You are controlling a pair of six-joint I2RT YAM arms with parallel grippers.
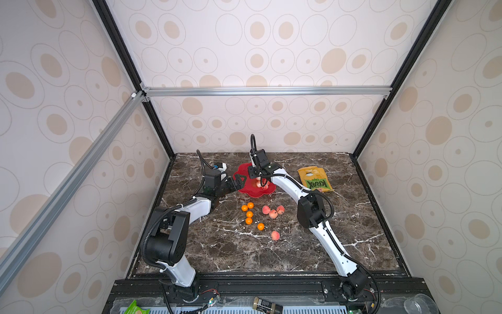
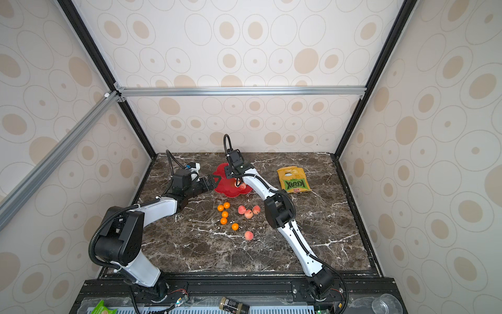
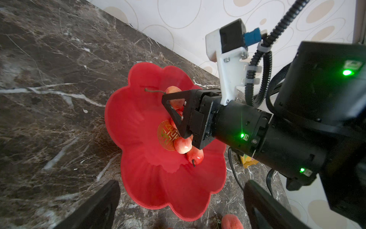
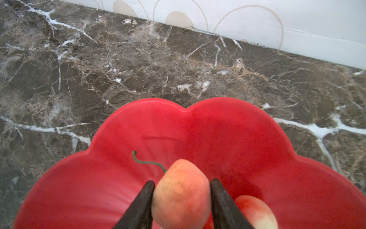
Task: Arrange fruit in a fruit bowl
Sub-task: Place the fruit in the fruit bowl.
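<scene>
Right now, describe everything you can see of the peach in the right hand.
The peach is small, rounded and matte, pale orange blushing pink-red, with a thin curled green stem. The right hand pinches it between two dark fingers, one on each side, stem pointing away from the hand. It hangs over the red bowl, near another peach lying inside.

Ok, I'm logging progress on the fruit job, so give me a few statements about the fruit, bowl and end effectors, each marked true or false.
1. The right end effector grips a pink fruit above the red bowl. True.
2. Every orange fruit is in the bowl. False: five orange fruits lie on the table.
3. The left end effector is open and empty. True.
4. The snack bag lies inside the bowl. False: it lies on the table, apart from the bowl.
</scene>
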